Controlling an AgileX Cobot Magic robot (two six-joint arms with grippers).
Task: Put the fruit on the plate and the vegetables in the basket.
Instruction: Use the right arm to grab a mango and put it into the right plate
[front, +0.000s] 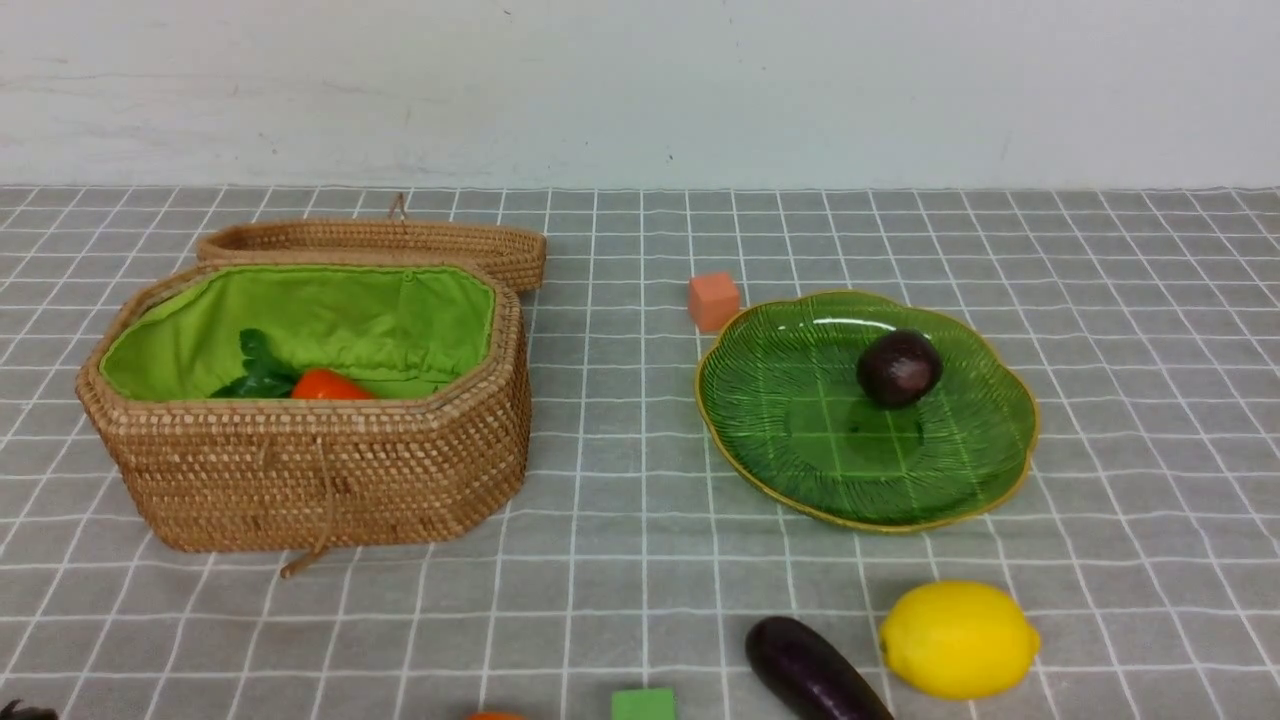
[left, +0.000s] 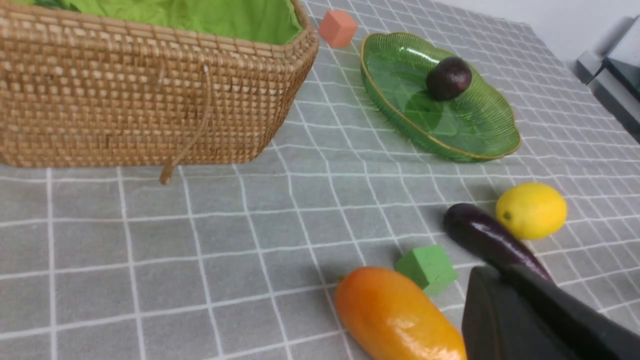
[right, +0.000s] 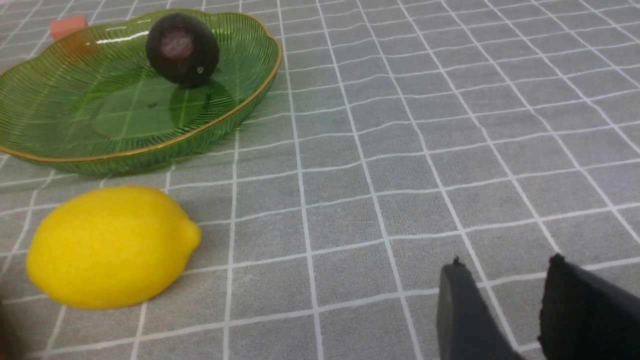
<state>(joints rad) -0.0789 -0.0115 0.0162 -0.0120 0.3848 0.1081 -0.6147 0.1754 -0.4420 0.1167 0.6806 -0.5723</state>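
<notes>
Sorting table, grey grid cloth (front: 620, 600): two grippers, part-filled plate and basket.
Left gripper (left: 495, 272) has its jaws together and empty, and hides one end of the eggplant (left: 487, 240). Right gripper (right: 505, 265) has its jaws apart, nothing between them. The carrot (front: 330, 385) in the basket (front: 320, 470) is half hidden by the near wall, and part of the interior is out of sight. The mango-like fruit (left: 397, 315) is cut off at the frame edge. Fruit, 3: maroon fruit (right: 182, 47) on the plate (right: 60, 125), lemon (right: 112, 245) and mango-like fruit on the cloth. Vegetables seen, 2. Cubes, 2: green cube (left: 427, 267), orange cube (front: 713, 300). Basket lid (front: 380, 245), 1, lying open behind.
</notes>
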